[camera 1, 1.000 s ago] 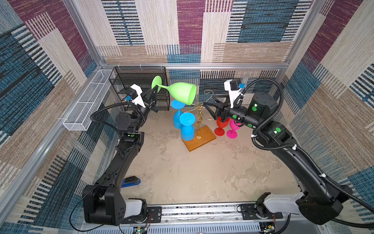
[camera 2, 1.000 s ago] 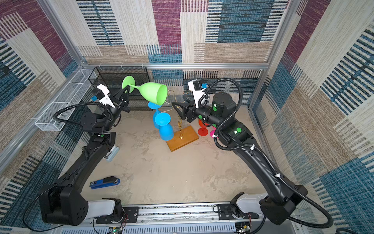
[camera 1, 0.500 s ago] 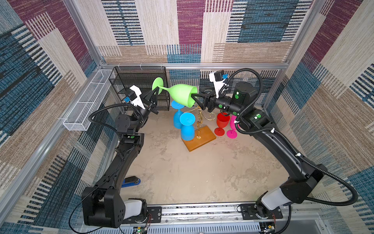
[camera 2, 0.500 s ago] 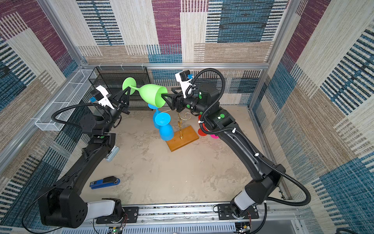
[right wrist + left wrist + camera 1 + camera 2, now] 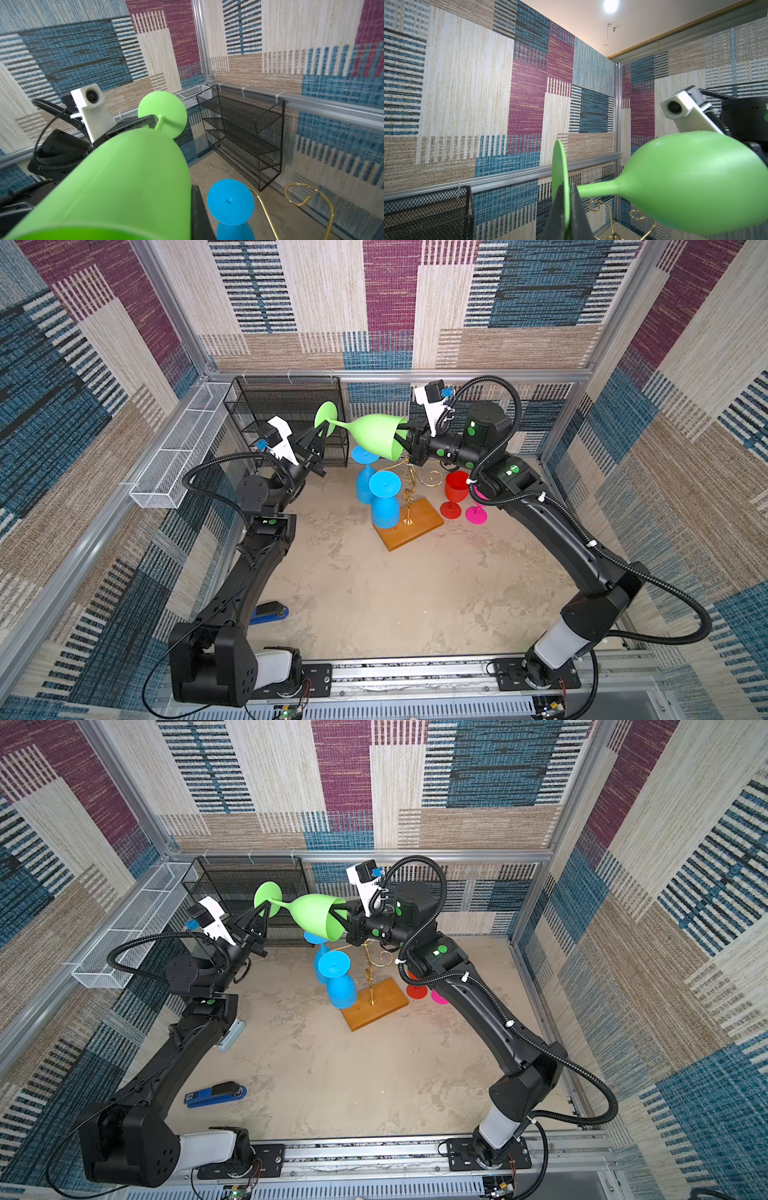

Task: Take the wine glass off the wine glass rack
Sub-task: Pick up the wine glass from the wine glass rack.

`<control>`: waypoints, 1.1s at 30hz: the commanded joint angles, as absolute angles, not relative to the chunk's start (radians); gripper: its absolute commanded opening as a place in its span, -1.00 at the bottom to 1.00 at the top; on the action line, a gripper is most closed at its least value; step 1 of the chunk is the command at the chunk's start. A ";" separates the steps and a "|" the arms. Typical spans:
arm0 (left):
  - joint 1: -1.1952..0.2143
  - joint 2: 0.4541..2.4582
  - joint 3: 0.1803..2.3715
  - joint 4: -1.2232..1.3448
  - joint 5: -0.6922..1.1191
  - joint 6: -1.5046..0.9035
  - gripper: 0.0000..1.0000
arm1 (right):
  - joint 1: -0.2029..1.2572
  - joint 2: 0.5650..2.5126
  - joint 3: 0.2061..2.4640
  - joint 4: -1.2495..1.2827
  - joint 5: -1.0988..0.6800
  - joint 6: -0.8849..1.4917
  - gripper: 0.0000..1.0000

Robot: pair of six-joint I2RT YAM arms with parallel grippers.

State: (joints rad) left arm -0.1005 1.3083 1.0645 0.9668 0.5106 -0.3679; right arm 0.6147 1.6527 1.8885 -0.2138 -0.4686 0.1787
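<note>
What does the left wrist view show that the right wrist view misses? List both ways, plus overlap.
Left wrist only: the ceiling light and the right arm's wrist camera. Right wrist only: a blue wine glass, the white wire basket, the left arm's wrist camera. Both: the green wine glass, gold wine glass rack, black mesh shelf.

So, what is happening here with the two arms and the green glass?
Both arms hold one green wine glass in the air, lying sideways above the wine glass rack. The left end effector is shut on the glass's foot, and the right end effector is shut on the rim of its bowl. The green glass is already off the rack. Two blue wine glasses are upside down at the rack.
</note>
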 commanded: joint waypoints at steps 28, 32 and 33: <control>-0.015 1.118 0.842 1.017 0.240 -0.420 0.50 | 0.614 1.372 1.740 -0.316 -0.369 0.096 -1.00; 0.012 1.111 0.813 1.009 0.206 -0.439 0.51 | 0.632 1.337 1.715 -0.383 -0.462 0.025 -1.00; 0.023 1.112 0.816 0.996 0.208 -0.451 0.51 | 0.653 1.332 1.705 -0.401 -0.455 -0.002 -1.00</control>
